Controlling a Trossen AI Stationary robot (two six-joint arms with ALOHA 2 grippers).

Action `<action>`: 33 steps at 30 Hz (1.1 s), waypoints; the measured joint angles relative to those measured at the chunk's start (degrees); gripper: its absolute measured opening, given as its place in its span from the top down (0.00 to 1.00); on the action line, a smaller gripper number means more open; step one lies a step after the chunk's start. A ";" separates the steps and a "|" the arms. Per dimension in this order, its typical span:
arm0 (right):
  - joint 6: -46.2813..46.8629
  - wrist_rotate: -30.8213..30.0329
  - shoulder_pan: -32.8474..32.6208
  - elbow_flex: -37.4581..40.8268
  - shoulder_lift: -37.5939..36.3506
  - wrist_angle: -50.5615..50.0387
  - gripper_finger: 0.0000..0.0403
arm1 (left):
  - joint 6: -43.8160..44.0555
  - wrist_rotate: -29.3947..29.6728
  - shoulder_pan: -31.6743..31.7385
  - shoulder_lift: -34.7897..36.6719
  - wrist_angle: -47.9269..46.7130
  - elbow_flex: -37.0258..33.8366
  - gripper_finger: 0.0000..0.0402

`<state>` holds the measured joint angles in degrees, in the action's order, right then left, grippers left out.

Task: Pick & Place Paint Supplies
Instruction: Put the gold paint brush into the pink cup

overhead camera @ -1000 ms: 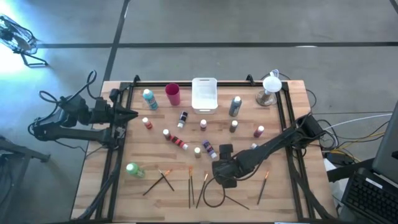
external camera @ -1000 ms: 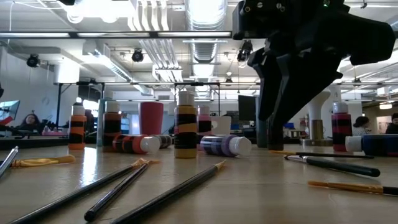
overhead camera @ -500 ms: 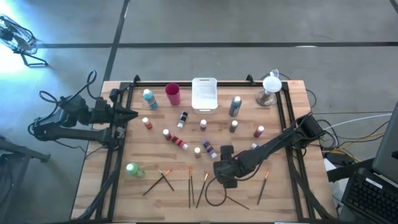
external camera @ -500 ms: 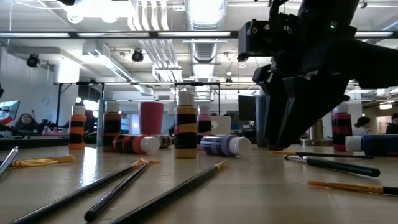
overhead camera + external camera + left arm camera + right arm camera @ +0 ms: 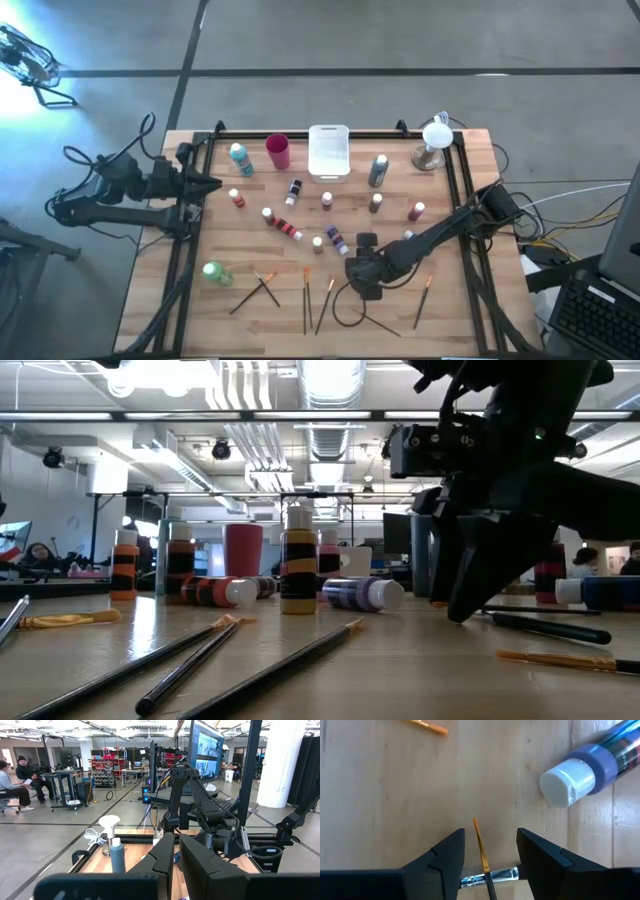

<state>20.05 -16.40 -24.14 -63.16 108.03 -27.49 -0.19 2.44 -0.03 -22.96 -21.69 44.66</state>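
Observation:
My right gripper (image 5: 489, 851) is open and points steeply down over the near middle of the table (image 5: 362, 284). Its fingers stand on either side of a dark-handled paintbrush's orange bristle tip (image 5: 479, 842), just above the wood. That brush's handle (image 5: 548, 626) lies flat and runs away from the gripper. A purple bottle with a white cap (image 5: 580, 770) lies on its side close by. Small paint bottles (image 5: 294, 190) stand and lie across the middle of the table. My left gripper (image 5: 176, 851) waits shut at the table's left edge (image 5: 205, 183), pointing level.
A magenta cup (image 5: 278, 152) and a white tray (image 5: 329, 152) stand at the far edge, with a white lamp-like object (image 5: 435, 140) at the far right. More brushes (image 5: 305, 298) lie along the near edge, and a green bottle (image 5: 212, 271) at near left. People sit in the room behind.
My right gripper has come down toward the table, over the brush tip, while still pointing steeply down. Nothing on the table has moved.

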 joint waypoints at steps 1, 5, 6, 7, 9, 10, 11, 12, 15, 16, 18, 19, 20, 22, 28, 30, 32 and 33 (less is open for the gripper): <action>0.05 0.02 0.03 0.17 -0.03 0.20 0.59 | 0.00 0.00 0.02 0.00 -0.02 0.00 0.91; 0.18 0.06 0.05 0.62 -0.09 0.44 0.63 | 0.00 0.00 0.01 0.00 -0.02 0.00 0.91; 0.16 0.11 0.05 0.62 -0.09 0.46 0.65 | 0.00 0.00 0.00 0.00 -0.02 0.00 0.91; 0.14 0.13 0.05 0.62 -0.09 0.46 0.66 | 0.00 0.00 0.00 0.00 0.00 0.00 0.91; 0.10 0.17 0.05 0.56 -0.09 0.42 0.70 | 0.00 0.00 0.00 0.00 -0.02 0.00 0.91; 0.08 0.26 0.05 0.48 -0.09 0.38 0.72 | 0.00 0.00 0.01 0.00 -0.02 0.00 0.91; 0.03 0.45 0.05 0.41 -0.09 0.29 0.74 | 0.00 0.00 0.01 0.00 -0.02 0.00 0.91; -0.13 0.58 0.05 0.32 -0.09 0.25 0.76 | 0.01 0.00 0.00 0.00 -0.01 0.00 0.91; -0.53 0.55 0.05 0.19 -0.07 0.10 0.83 | 0.00 0.00 0.01 -0.01 -0.01 0.00 0.91; -0.52 0.55 0.05 0.17 -0.07 0.19 0.85 | 0.00 0.00 0.00 0.00 -0.01 0.00 0.91; -0.54 0.55 0.07 0.16 -0.07 0.22 0.90 | 0.00 0.00 0.00 0.00 0.00 0.00 0.91; -0.56 0.55 0.05 0.16 -0.07 0.24 0.92 | 0.01 0.00 0.01 0.00 0.00 0.00 0.91; -0.59 0.55 0.06 0.16 -0.07 0.22 0.94 | 0.02 0.00 0.01 0.00 -0.02 0.00 0.91; -0.70 0.60 0.05 0.16 -0.07 0.24 0.96 | 0.01 0.00 0.01 0.00 -0.02 0.00 0.91; -1.19 3.14 0.05 -1.84 -0.07 -0.98 0.97 | 0.00 0.00 0.02 0.00 0.00 0.00 0.91; -1.98 3.10 0.05 -3.61 -0.41 -3.71 0.97 | 0.00 0.00 0.00 0.00 -0.02 0.00 0.91; -2.48 2.32 0.05 -5.93 -1.06 -7.07 0.97 | 0.01 0.00 0.01 0.00 -0.02 0.00 0.91; -2.85 1.46 0.05 -7.10 -1.51 -8.67 0.97 | 0.00 0.00 0.02 0.00 -0.02 0.00 0.91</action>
<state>17.20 -14.95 -24.10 -70.26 106.51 -36.15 -0.19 2.44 -0.01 -22.96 -21.71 44.66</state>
